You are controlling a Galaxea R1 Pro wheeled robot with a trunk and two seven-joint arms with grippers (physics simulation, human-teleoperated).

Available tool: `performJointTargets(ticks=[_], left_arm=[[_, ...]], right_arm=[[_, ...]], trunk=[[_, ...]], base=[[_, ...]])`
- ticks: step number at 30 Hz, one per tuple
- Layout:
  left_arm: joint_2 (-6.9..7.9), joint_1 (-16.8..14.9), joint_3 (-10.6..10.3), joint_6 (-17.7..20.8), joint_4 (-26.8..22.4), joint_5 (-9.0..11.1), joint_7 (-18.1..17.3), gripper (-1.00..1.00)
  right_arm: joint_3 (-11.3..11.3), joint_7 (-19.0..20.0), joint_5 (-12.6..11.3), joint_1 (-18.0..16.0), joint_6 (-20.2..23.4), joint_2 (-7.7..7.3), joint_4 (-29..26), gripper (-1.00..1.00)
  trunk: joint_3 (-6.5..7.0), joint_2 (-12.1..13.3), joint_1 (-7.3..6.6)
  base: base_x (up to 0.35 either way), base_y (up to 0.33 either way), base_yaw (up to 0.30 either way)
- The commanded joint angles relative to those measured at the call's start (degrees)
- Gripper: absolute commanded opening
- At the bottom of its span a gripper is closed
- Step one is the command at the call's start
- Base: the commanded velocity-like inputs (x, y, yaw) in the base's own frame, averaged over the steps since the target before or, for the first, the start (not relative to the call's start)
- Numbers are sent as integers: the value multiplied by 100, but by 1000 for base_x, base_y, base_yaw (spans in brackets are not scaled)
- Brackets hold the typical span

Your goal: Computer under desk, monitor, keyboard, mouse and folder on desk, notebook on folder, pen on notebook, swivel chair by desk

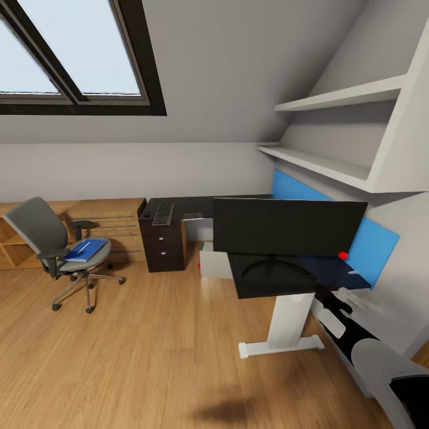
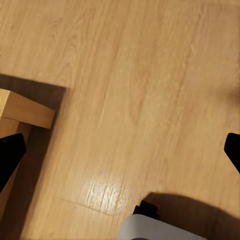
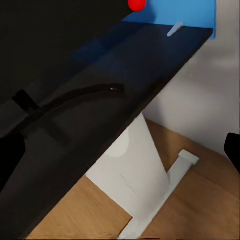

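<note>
**Mia:** What's over on the left?

**Ben:** The swivel chair (image 1: 46, 247), well apart from the desk (image 1: 333, 275). The blue folder (image 1: 82, 251) lies flat on its seat. Its long side runs from the chair's back out to the seat's front, slanting a bit. There's a thin pale streak on top. It may be a pen, but it's too small to tell.

**Mia:** What could go wrong there?

**Ben:** The chair has wheels. I think a push could make it roll, and the folder could slide off.

**Mia:** And next?

**Ben:** The keyboard (image 1: 162, 214) sits on the black drawer cabinet (image 1: 165, 251), not on the right surface yet. Its long side points away from us, toward the wall. Just past it, the grey computer (image 1: 215, 264) stands low on the floor under the desk.

**Mia:** And the monitor (image 1: 288, 226)?

**Ben:** It stands upright on the surface. Its wide side runs left to right, and its dark face looks at us. It stands near this end of the surface.

**Mia:** Where are the arms?

**Ben:** The right arm (image 1: 363, 348) is low, close by the desk's edge. The right jaws are apart, holding nothing. The left jaws are apart too, over bare floor (image 2: 135, 85).

**Mia:** So the danger?

**Ben:** I think lifting the right arm quickly could bump the edge and shake the monitor.
</note>
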Motion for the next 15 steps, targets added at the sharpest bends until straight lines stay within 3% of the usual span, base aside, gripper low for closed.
performJointTargets(ticks=[1,4,8,12,13,15], left_arm=[[6,-4,-47,-12,-4,40,30,100],[14,-4,-33,-14,-2,43,25,100],[16,-4,-28,-19,-2,43,17,100],[11,-4,-27,-20,-2,44,11,100],[5,-4,-27,-26,-2,44,12,100],[1,-4,-29,-46,-2,44,10,100]], right_arm=[[69,87,-16,-5,73,-27,0,100],[133,829,209,-7,491,-135,20,100],[157,1403,361,-3,607,-269,28,100],[224,1591,552,0,634,-286,-13,100],[337,1681,849,6,632,-264,-33,100],[382,1744,1057,8,620,-199,-39,100]], trunk=[[-13,-13,4],[-13,-13,4],[-13,-13,4],[-13,-13,4],[-13,-13,4],[-13,-13,4]], base=[[0,0,0],[0,0,0],[0,0,0],[37,0,0],[230,0,0],[259,0,0]])
